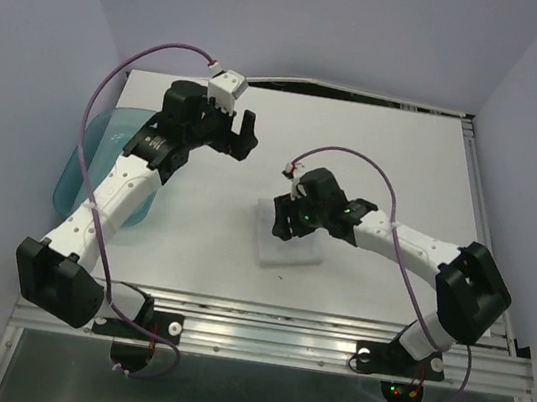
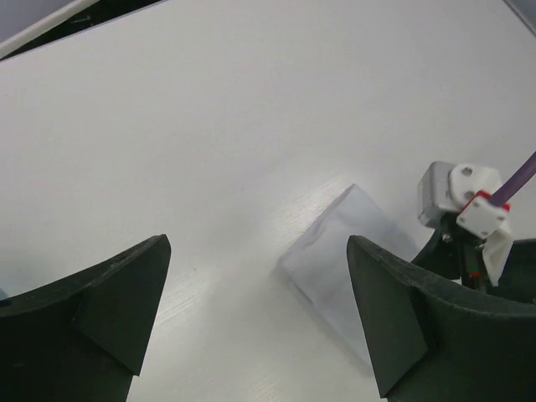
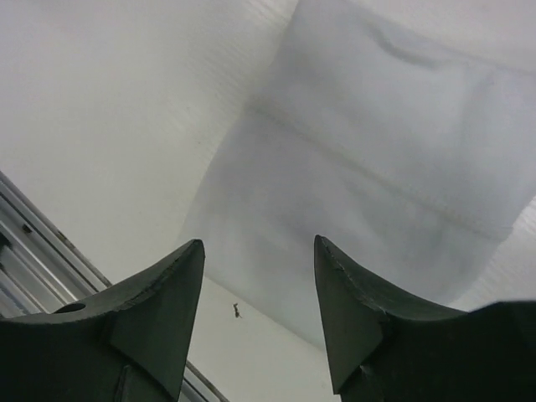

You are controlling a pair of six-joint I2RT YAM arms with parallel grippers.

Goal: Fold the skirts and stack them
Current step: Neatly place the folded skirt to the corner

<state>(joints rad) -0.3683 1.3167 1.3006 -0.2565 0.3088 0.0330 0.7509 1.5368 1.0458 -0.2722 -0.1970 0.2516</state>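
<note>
Hovering L tool [image 2: 258, 247] spread wide, empty, R tool [image 3: 259, 243] half-spread over folded skirt [image 3: 377, 167]

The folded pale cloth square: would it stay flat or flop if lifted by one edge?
Probably flop: the folded pale cloth square shows soft creases and lies thin. It looks light; a push could slide it on the smooth white table, or ruck its layers.

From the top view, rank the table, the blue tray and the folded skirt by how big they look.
Largest to smallest:
1. table
2. tray, though the left arm covers part of it
3. folded skirt, partly under the right gripper
</note>
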